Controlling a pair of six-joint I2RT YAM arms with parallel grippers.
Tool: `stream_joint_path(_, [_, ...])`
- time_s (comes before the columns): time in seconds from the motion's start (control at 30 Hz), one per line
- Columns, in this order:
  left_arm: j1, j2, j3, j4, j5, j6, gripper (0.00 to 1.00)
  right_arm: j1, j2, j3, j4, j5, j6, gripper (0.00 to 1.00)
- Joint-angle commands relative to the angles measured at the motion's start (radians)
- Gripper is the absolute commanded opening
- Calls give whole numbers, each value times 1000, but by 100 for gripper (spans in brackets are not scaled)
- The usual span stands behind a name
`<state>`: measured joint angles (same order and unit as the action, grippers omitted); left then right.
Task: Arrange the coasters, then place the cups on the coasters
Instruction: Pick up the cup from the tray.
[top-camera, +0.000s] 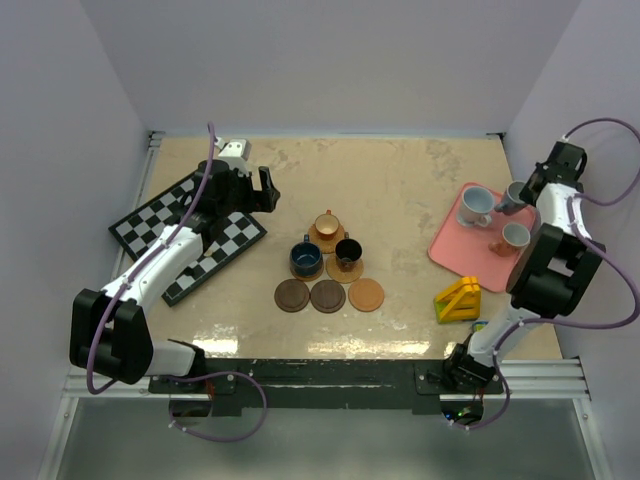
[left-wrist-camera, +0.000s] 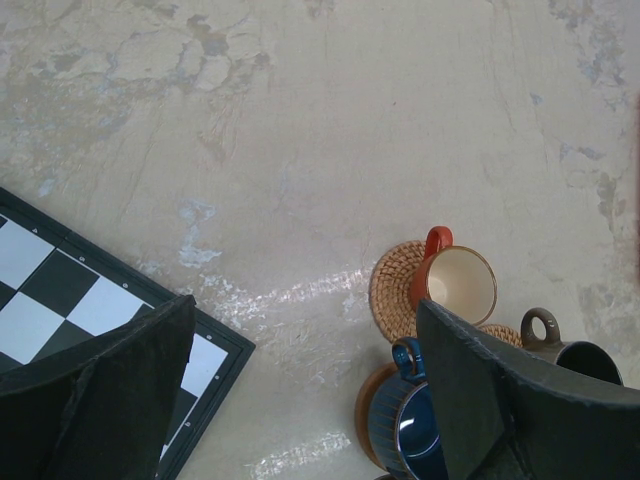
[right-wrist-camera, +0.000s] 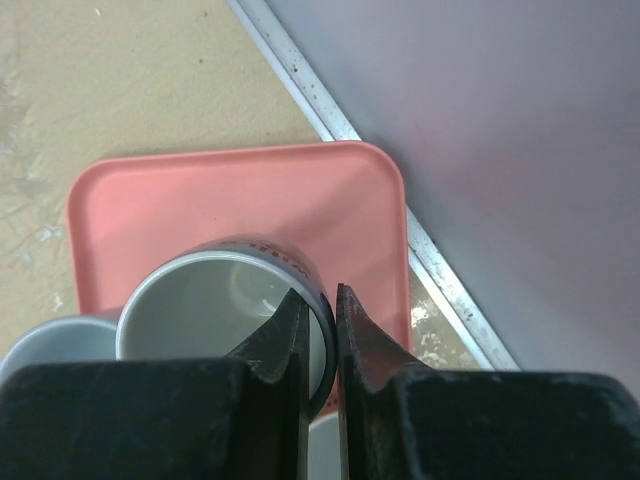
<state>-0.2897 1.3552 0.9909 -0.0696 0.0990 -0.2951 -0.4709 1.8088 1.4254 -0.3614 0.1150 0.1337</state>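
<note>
Three cups stand on coasters mid-table: an orange cup, a dark blue cup and a black cup. In front of them lie two bare dark brown coasters and an orange-tan coaster. My right gripper is shut on the rim of a pale grey cup over the pink tray, one finger inside and one outside. Two more pale cups sit on the tray. My left gripper hangs open left of the orange cup and blue cup.
A black-and-white chessboard lies at the left under my left arm. A yellow and green block stands in front of the pink tray. The metal table rail and the wall run close along the right side of the tray.
</note>
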Motion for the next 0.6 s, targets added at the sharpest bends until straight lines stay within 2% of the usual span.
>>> stream_joint_path(0.0, [-11,-33,38,30,-18,14,96,-2,-153,30,24,35,17,0])
stream_joint_path(0.27, [-29,-45,31,43,-22,37,95,49,-295,95,23,5,67,0])
stream_joint_path(0.4, [-43,-77,14,53,-31,97,95,214,-324,179,-13,22,86,0])
stream_joint_path(0.57, [-72,-125,-18,146,4,194,95,446,-371,158,36,-67,170,0])
